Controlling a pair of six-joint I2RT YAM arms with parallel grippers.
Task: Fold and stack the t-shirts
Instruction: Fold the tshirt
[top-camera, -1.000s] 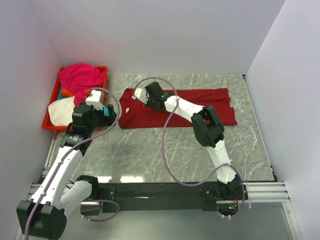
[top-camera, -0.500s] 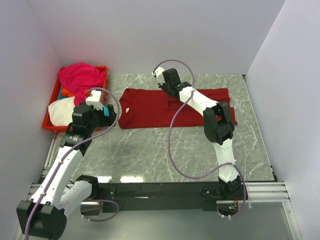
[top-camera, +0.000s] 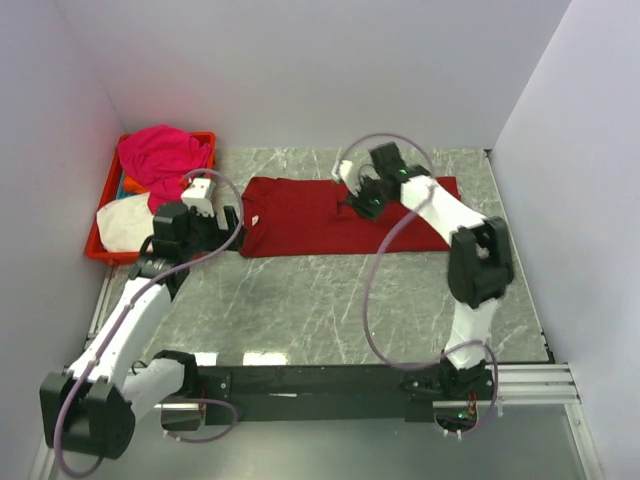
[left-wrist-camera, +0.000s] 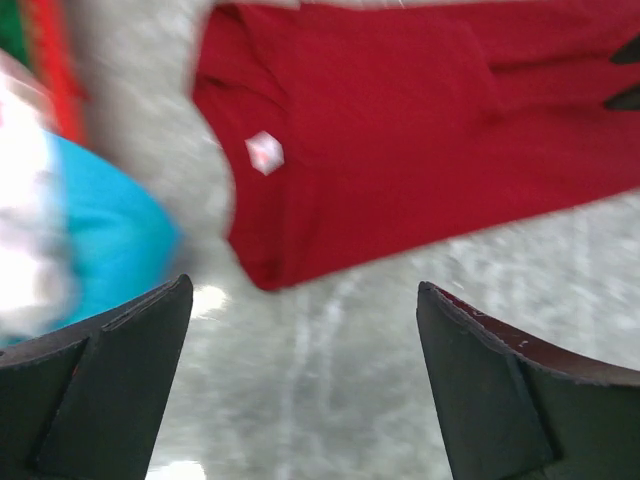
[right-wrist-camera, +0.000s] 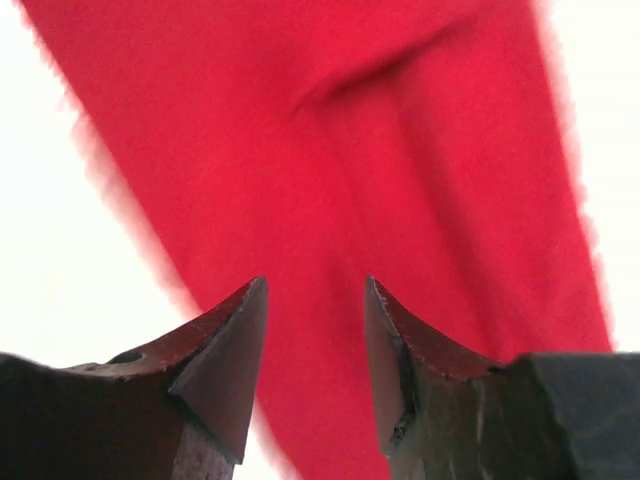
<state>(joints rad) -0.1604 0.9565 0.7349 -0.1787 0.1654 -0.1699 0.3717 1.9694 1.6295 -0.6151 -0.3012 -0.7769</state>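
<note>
A large dark red t-shirt (top-camera: 300, 220) lies folded lengthwise across the back of the marble table, collar end to the left. My right gripper (top-camera: 358, 200) hovers over its middle. In the right wrist view that gripper (right-wrist-camera: 315, 283) is open, with only the red cloth (right-wrist-camera: 330, 130) below and nothing between the fingers. My left gripper (top-camera: 233, 224) is open beside the collar end. In the left wrist view the left gripper (left-wrist-camera: 305, 285) is over bare table, just short of the red t-shirt (left-wrist-camera: 400, 130) with its white neck label. Magenta (top-camera: 160, 150), cream-white (top-camera: 122, 225) and cyan (left-wrist-camera: 100, 240) t-shirts are heaped at the far left.
A red plastic crate (top-camera: 205, 137) at the back left holds the heap of shirts. White walls close in the table at the back and on both sides. Grey marble table (top-camera: 330, 300) stretches in front of the red shirt.
My right gripper has opened, let go of the red t-shirt's left part and swung right, to over its middle. My left gripper has shifted slightly right, toward the collar.
</note>
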